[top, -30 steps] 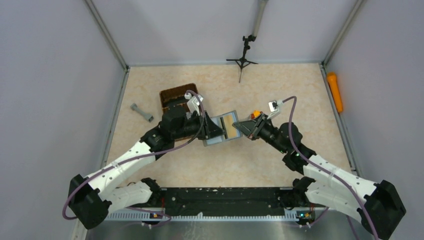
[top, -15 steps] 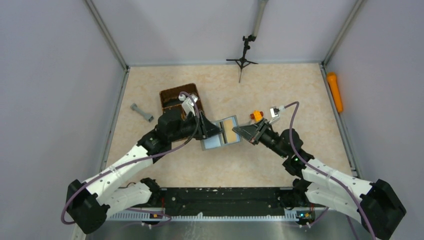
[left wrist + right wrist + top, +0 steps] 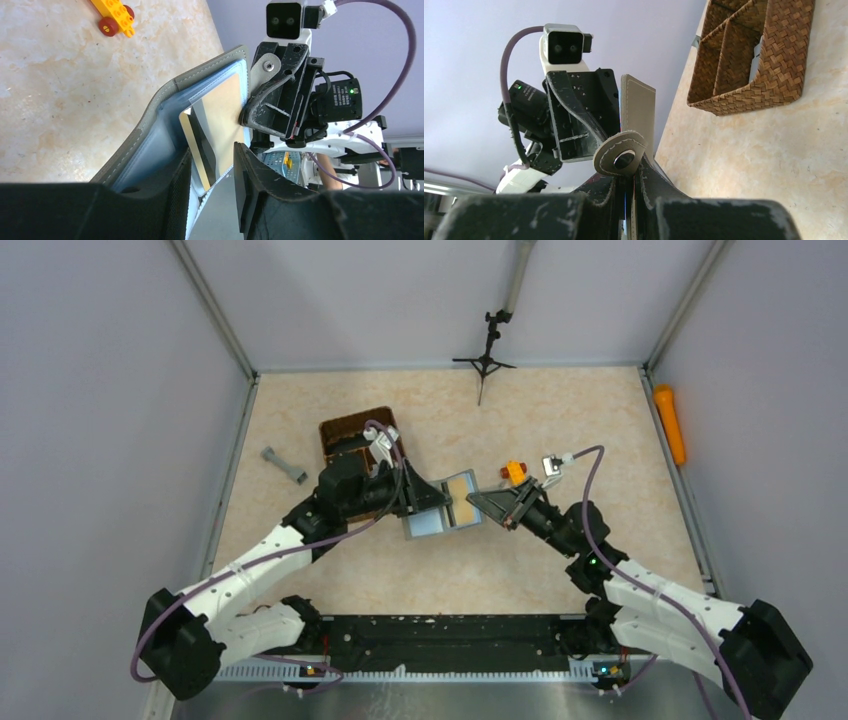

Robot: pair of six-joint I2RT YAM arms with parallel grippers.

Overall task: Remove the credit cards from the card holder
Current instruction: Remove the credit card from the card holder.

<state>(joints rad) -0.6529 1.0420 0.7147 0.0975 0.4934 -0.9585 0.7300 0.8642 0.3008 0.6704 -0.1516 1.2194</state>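
grey dumbbell-shaped piece [image 3: 284, 465]: one, lying free on the worktop [image 3: 560, 430], far left.
wicker basket [image 3: 345, 430]: one; its near part is hidden under the left arm from above and cut off by the frame edge in the right wrist view.
left arm: stretched low from the near left corner toward the middle, wrist rolled onto its side.
left gripper [image 3: 425, 498]: jaws part-way apart around the card holder's near edge and the card ends; a gap shows beside one finger and nothing is clamped.
card holder [image 3: 428, 524]: one, mid-worktop, spread open between the two grippers with its pockets up; i cannot tell whether it rests on the surface.
credit cards [image 3: 197, 150]: in the pockets; two faces show, one tan and one with a dark stripe sticking out; any behind them are hidden.
right gripper [image 3: 487, 504]: closed tight on the holder's snap tab, which covers the fingertips in its own view.
right arm: reaching in from the near right corner, elbow bent, forearm angled left.
toy brick [image 3: 513, 471]: one, orange, just beyond the right gripper and apart from it.
orange cylinder [image 3: 671, 423]: one, against the right wall.
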